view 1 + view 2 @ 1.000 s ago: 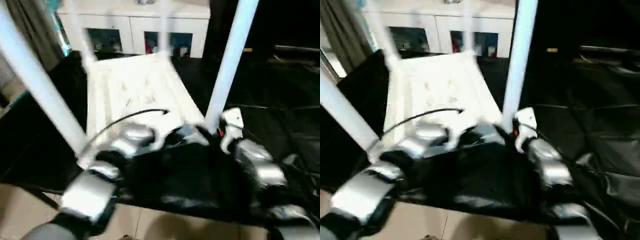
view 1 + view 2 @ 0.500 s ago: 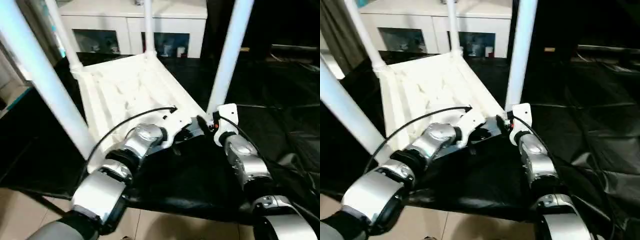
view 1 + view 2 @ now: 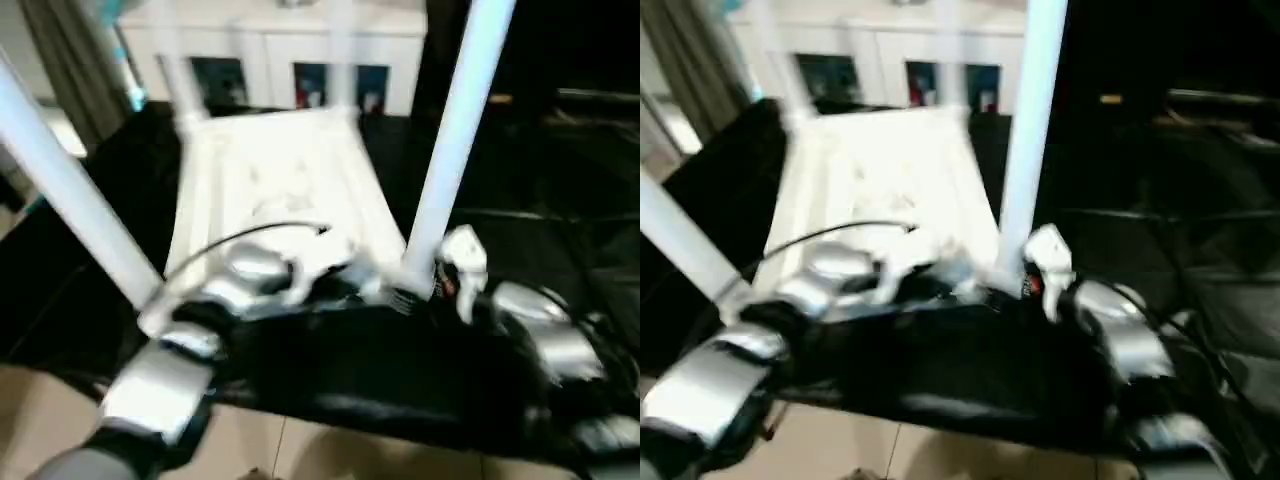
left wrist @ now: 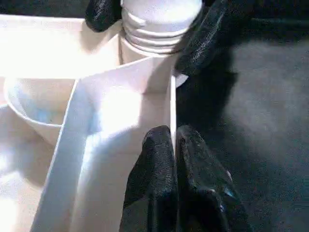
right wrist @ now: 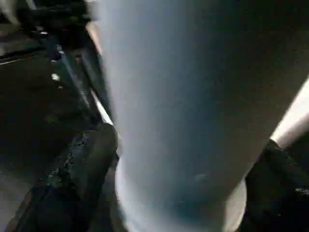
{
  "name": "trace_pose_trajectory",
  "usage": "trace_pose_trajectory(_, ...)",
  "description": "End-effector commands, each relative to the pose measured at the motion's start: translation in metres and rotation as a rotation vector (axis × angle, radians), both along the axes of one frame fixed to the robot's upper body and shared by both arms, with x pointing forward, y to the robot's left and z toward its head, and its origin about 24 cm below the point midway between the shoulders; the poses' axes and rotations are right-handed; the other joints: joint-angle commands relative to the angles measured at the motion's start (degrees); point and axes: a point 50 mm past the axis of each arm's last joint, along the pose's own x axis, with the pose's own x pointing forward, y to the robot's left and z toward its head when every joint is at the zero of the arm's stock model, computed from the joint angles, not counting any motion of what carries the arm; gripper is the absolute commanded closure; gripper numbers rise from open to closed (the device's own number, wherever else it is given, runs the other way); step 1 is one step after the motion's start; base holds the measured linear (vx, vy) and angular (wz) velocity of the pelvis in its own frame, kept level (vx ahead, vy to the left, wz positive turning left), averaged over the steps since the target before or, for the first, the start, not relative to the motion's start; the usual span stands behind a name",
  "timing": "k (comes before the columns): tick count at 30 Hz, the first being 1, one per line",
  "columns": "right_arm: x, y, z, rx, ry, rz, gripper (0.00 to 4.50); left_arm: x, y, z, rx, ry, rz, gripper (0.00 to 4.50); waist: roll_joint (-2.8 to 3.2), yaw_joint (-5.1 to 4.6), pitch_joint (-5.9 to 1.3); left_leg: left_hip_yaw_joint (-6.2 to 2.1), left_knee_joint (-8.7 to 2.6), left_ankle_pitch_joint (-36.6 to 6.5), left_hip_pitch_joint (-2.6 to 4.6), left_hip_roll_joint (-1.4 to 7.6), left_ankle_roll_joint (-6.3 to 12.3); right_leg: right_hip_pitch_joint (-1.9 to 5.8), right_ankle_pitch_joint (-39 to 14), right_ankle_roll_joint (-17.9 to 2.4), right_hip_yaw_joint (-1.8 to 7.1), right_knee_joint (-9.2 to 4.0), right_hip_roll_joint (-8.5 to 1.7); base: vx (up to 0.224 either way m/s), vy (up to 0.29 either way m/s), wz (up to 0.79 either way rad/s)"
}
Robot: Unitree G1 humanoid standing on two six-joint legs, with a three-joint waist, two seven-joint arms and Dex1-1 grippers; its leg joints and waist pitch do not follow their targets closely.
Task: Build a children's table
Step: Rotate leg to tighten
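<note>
Children's table (image 3: 275, 180): white, lies upside down on the black-sheeted counter (image 3: 560, 190), ribbed underside facing up, legs standing upward from the corner sockets.
Near right leg (image 3: 450, 140): upright in its corner socket, just beside the right tool; its ribbed, flared end sits at the socket in the left wrist view (image 4: 159, 24).
Near left leg (image 3: 75, 200): rises at a slant from the near left corner toward the upper left of the head view.
Far legs: two more rise from the far corners, blurred; one at (image 3: 340, 55).
Left tool (image 4: 175, 145): fingers pressed together, tips at the thin upright rim wall of the tabletop, close to the near right socket. Whether they pinch the rim I cannot tell.
Right tool (image 5: 188, 164): fingers (image 5: 82, 164) spread wide apart, one on each side of the near right leg at its base; the leg stands between them. Contact with the leg cannot be determined.
Background: white cabinet (image 3: 290, 60) with glass doors beyond the counter; tan floor (image 3: 300, 455) below the near edge.
</note>
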Motion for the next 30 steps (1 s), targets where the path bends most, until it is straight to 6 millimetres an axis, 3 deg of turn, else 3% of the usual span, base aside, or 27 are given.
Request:
trace_pose_trajectory(1, -0.004, 0.001, 0.000, -0.010, 0.022, 0.051, 0.69, -0.003, -0.006, 0.007, -0.064, 0.006, -0.069, 4.50, -0.98, 0.17, -4.01, -2.20, -3.72, -6.42, 0.92, 5.10, 8.99, 3.30, -8.53, -12.23, 3.93, -3.71, -6.00, 0.000, 0.000, 0.00)
trace_pose_trajectory(9, -0.012, 0.005, -0.003, 0.019, 0.069, 0.081, 1.45, -0.004, -0.004, 0.007, -0.075, 0.012, -0.078, 4.50, -1.04, 0.42, -3.91, -2.21, -3.80, -6.98, 0.83, 4.84, 7.59, 3.32, -10.95, -11.14, 3.83, -4.08, -5.99, 0.000, 0.000, 0.00)
trace_pose_trajectory(15, -0.013, 0.008, -0.007, 0.041, 0.090, 0.041, 1.74, -0.001, -0.007, 0.008, -0.075, -0.013, -0.029, 4.50, -1.09, 0.44, -3.91, -2.25, -3.81, -6.63, 0.74, 4.79, 7.45, 3.33, -11.37, -10.65, 3.78, -4.12, -5.96, 0.000, 0.000, 0.00)
trace_pose_trajectory(19, -0.003, 0.009, -0.020, 0.019, 0.092, -0.158, 1.77, 0.010, -0.014, 0.007, -0.042, -0.082, 0.142, 4.50, -1.23, -0.16, -3.62, -2.28, -4.03, -8.85, 0.95, 4.65, 5.50, 3.00, -15.82, -9.86, 3.75, -4.81, -6.05, 0.000, 0.000, 0.00)
trace_pose_trajectory(21, 0.011, 0.012, -0.034, -0.013, 0.089, -0.409, 1.78, 0.020, -0.025, 0.007, -0.032, -0.132, 0.329, 4.50, -1.19, -0.54, -3.38, -2.29, -4.09, -10.18, 1.18, 4.29, 4.29, 2.99, -19.87, -8.96, 3.63, -5.31, -6.01, 0.000, 0.000, 0.00)
trace_pose_trajectory(22, 0.014, 0.013, -0.037, -0.018, 0.092, -0.485, 1.78, 0.023, -0.029, 0.008, -0.033, -0.143, 0.384, 4.50, -1.35, -1.39, -2.95, -2.51, -4.30, -13.10, 1.71, 3.95, 2.39, 2.89, -25.82, -7.47, 3.24, -6.27, -5.88, 0.000, 0.000, 0.00)
trace_pose_trajectory(24, 0.019, 0.016, -0.042, -0.026, 0.099, -0.588, 1.78, 0.026, -0.034, 0.009, -0.034, -0.157, 0.459, 4.50, -1.31, -1.94, -2.87, -2.52, -4.29, -13.89, 1.91, 3.82, 1.82, 2.85, -28.46, -6.57, 3.17, -6.71, -5.88, 0.000, 0.000, 0.00)
trace_pose_trajectory(27, 0.023, 0.019, -0.043, -0.030, 0.099, -0.652, 1.78, 0.027, -0.040, 0.010, -0.039, -0.162, 0.491, 4.50, -1.09, -2.63, -3.11, -2.64, -4.61, -13.02, 1.80, 4.06, 2.90, 3.08, -25.52, -6.50, 3.29, -6.75, -5.77, 0.000, 0.000, 0.00)
trace_pose_trajectory(28, 0.030, 0.035, -0.044, -0.021, 0.105, -0.741, 1.78, 0.027, -0.057, 0.013, -0.052, -0.186, 0.530, 4.50, -1.15, -2.95, -3.28, -2.54, -4.63, -11.77, 1.72, 4.20, 3.49, 3.01, -21.57, -8.03, 3.64, -6.31, -5.88, 0.000, 0.000, 0.00)
trace_pose_trajectory(30, 0.034, 0.044, -0.043, -0.011, 0.102, -0.764, 1.78, 0.026, -0.064, 0.013, -0.056, -0.195, 0.532, 4.50, -1.12, -3.24, -3.59, -2.65, -4.51, -10.61, 1.31, 4.05, 3.77, 3.49, -18.83, -9.11, 3.55, -5.78, -6.00, 0.000, 0.000, 0.00)
